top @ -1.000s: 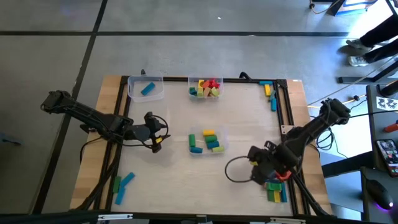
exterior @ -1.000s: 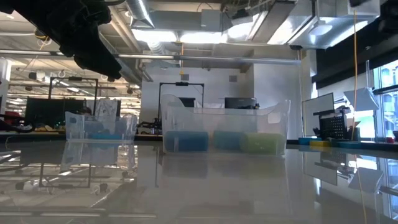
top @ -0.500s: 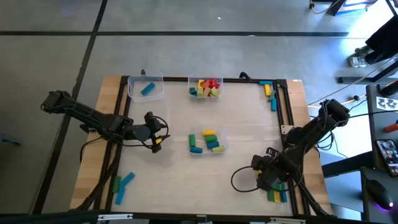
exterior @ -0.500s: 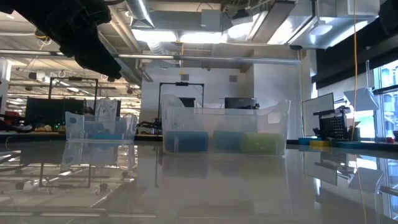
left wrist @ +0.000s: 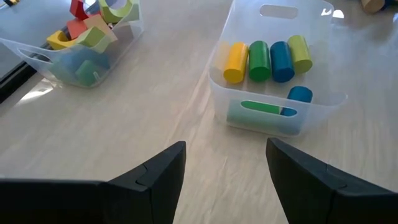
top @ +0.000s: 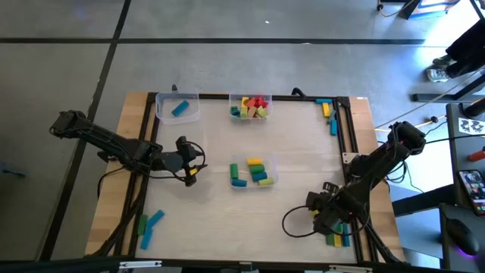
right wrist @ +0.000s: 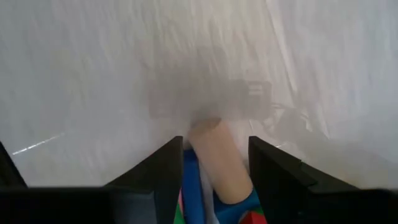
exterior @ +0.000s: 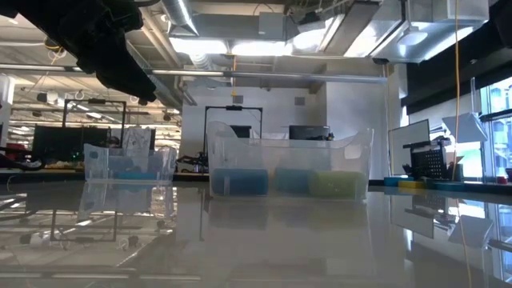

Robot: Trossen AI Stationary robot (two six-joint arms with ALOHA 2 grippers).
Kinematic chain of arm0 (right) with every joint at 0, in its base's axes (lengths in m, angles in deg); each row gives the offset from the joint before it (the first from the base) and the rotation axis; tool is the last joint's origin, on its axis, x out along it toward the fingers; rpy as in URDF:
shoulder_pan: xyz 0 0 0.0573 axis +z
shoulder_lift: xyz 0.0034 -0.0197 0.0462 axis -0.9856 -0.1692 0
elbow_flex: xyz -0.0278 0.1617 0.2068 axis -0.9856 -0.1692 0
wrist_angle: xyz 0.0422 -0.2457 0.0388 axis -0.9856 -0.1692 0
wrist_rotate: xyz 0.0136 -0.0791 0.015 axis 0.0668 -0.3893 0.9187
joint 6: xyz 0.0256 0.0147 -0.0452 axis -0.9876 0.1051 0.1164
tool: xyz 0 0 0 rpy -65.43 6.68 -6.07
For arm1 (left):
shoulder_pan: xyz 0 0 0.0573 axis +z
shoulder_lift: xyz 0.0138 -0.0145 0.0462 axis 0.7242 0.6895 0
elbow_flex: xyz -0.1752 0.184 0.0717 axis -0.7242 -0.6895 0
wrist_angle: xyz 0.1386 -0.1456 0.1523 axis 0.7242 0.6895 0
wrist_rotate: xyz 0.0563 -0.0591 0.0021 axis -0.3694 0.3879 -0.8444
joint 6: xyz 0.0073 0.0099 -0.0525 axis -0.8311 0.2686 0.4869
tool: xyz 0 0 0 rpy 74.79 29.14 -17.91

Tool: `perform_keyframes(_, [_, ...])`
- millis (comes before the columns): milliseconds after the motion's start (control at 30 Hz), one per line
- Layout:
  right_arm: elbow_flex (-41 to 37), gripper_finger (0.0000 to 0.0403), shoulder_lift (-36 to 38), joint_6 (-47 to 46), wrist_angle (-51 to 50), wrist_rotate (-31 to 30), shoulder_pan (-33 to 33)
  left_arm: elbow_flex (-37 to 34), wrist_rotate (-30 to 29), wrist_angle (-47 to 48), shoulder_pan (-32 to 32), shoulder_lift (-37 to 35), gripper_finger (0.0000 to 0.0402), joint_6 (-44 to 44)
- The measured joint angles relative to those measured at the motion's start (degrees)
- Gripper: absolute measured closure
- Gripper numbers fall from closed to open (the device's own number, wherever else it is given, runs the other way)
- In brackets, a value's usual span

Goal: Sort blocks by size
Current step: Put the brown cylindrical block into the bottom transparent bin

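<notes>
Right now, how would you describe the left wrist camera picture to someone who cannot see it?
The left pincer, fingers apart and empty, points across a pale wooden table at a clear tub holding yellow, green and blue cylinder blocks. A second tub of mixed blocks sits beside it, farther off.

Grey concrete floor [top: 227, 61] w/ dark seams; bright ceiling lights [exterior: 240, 46], exposed ducts [exterior: 180, 24] overhead.

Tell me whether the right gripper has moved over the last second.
Yes. In the high view the right gripper has shifted toward the table's near edge, closer to the loose blocks in the near right corner. The middle tub stays put as reference.
</notes>
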Motion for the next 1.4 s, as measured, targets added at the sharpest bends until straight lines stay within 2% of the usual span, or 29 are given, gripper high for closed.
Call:
perform_keyframes(233, [-1.08,0.0224,-1.19,0.24,1.48,0.59,0.09,-0.01,0.0,0.01,0.0,0.0,0.0183,0.01])
perform_keyframes(433, [-1.73,0.0224,-4.66,0.45,2.93,4.21,0.38,-0.01,0.0,0.35,0.0,0.0,0.0183,0.04])
perform_keyframes(1000, [-1.47,0.0224,-12.84,9.73,3.99,4.32,0.35,-0.01,0.0,0.22,0.0,0.0,0.0183,0.02])
perform_keyframes(1100, [-1.44,0.0234,-12.98,9.83,4.06,3.65,0.33,-0.01,0.0,0.22,0.01,0.0,0.0183,0.02])
perform_keyframes(1233, [-1.38,0.0269,-12.83,9.88,3.95,2.8,0.36,-0.01,0.0,0.21,0.0,0.0,0.0183,0.02])
perform_keyframes(1400, [-0.78,0.0272,-12.8,9.88,2.92,2.59,0.33,-0.01,0.0,0.2,0.02,0.0,0.0183,0.02])
